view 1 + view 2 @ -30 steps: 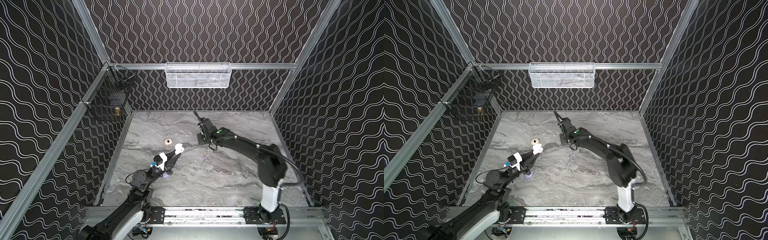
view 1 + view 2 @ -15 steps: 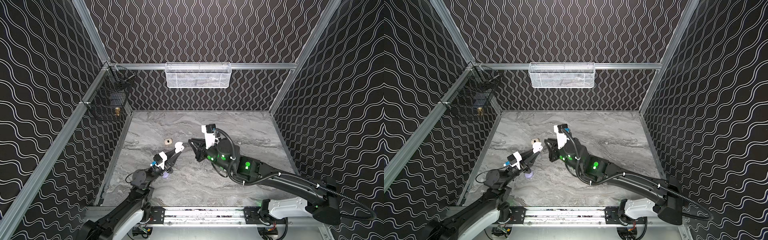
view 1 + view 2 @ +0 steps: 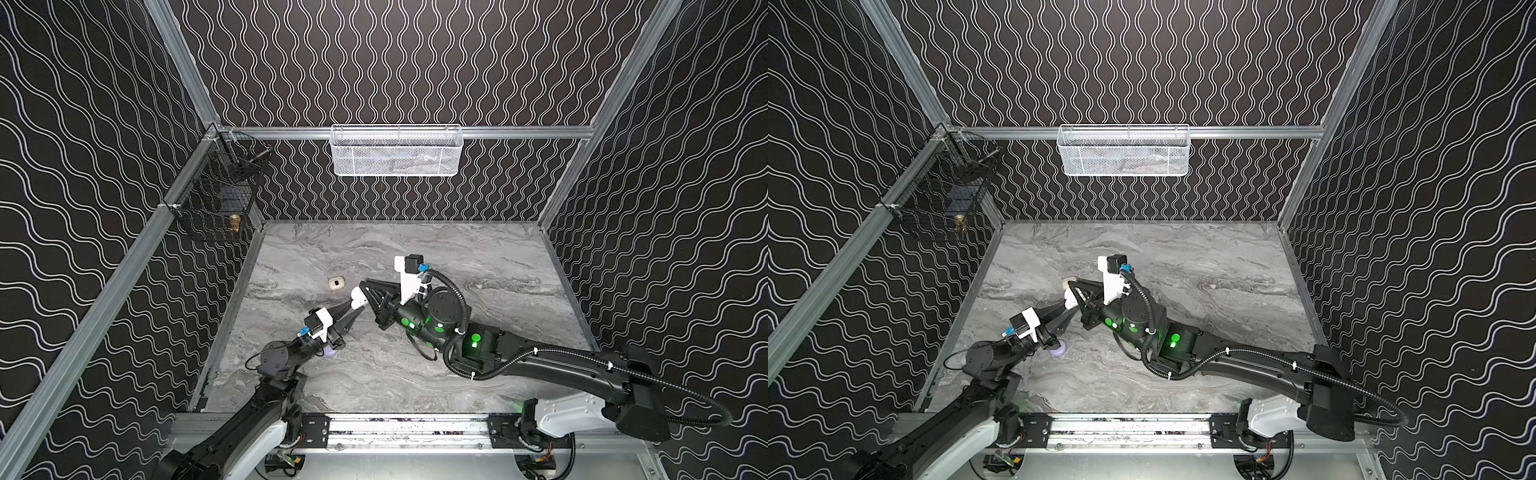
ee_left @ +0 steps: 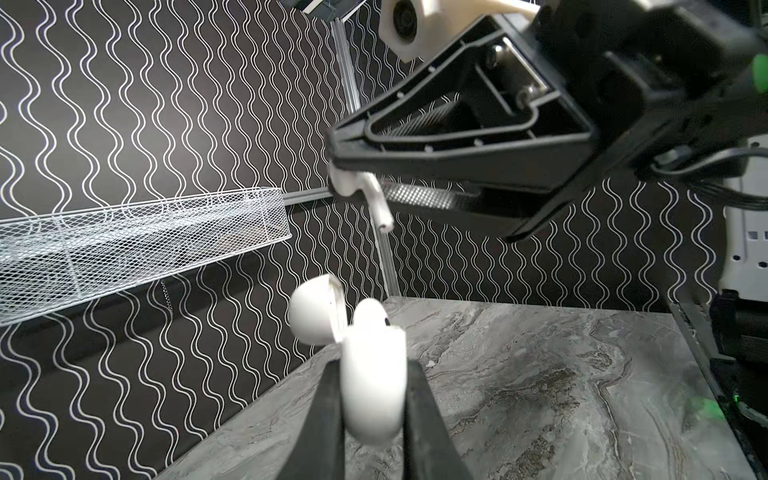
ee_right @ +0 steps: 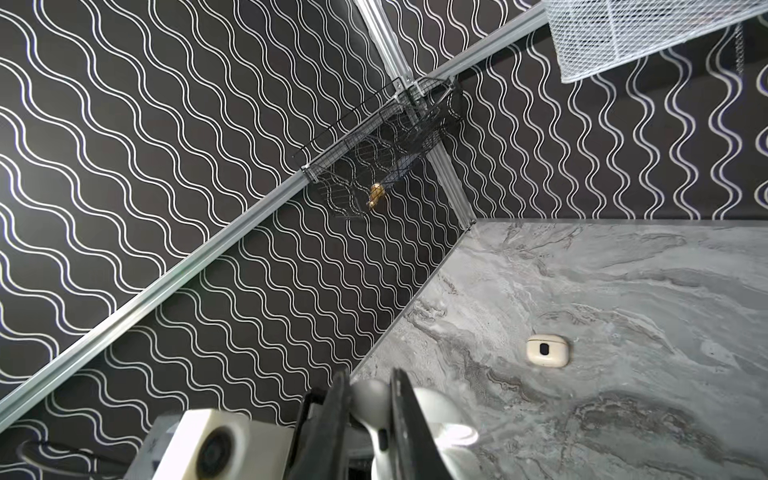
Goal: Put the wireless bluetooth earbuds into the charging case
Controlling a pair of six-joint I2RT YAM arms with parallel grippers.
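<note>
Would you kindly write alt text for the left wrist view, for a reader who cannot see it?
The left hand grips an open white charging case, lid flipped back, one earbud seated inside. Nearby the right hand pinches a second white earbud, stem pointing toward the case, over a grey marble table.

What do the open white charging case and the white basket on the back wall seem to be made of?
Charging case: apparently smooth, glossy white plastic; soft highlights run over its rounded shell. White basket: probably painted metal mesh; its fine grid is see-through.
</note>
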